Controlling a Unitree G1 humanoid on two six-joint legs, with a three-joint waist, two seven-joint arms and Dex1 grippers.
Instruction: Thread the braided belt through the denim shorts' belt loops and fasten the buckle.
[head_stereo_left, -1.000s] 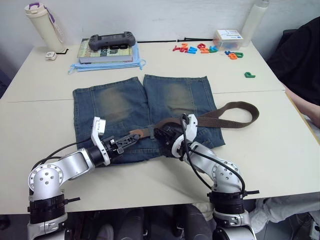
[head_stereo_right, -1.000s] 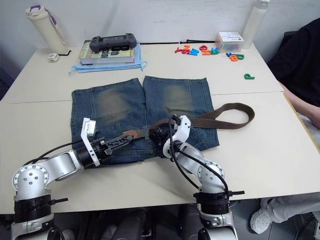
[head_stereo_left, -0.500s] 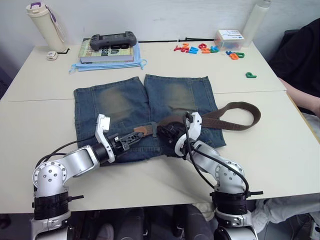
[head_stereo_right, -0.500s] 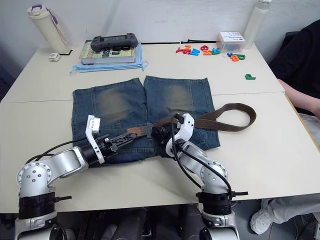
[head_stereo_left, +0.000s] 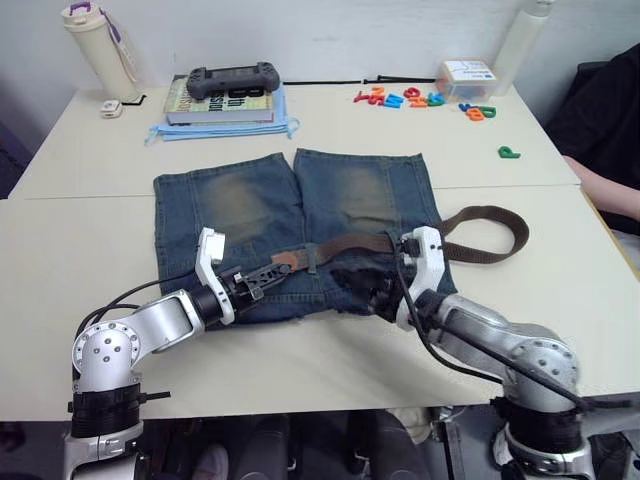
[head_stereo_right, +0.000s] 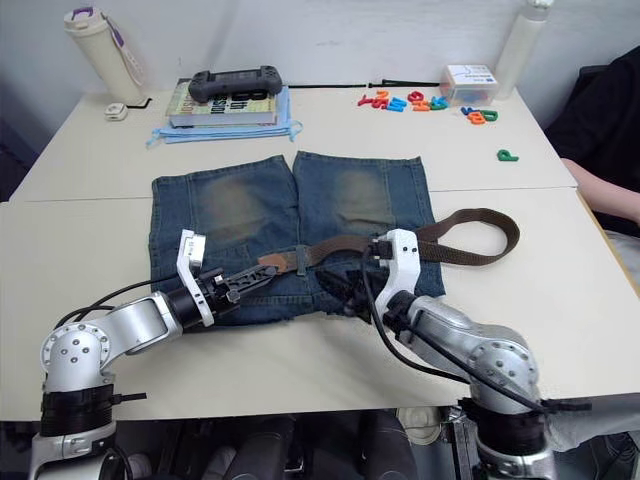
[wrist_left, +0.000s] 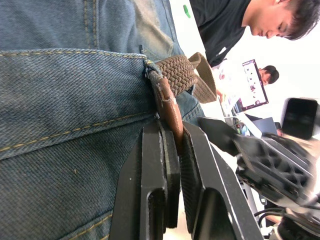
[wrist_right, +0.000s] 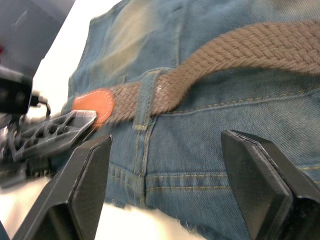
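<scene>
Left fingers (wrist_left: 172, 165) pinching belt tip (wrist_left: 167, 107)

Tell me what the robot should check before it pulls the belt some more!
1. Left hand pinches the braided belt by its tan tip: ok.
2. Belt runs through one of the belt loops: ok.
3. Right hand is open and off the belt: ok.
4. Denim shorts lie flat on the table: ok.
5. Buckle spotted: cannot tell.
</scene>
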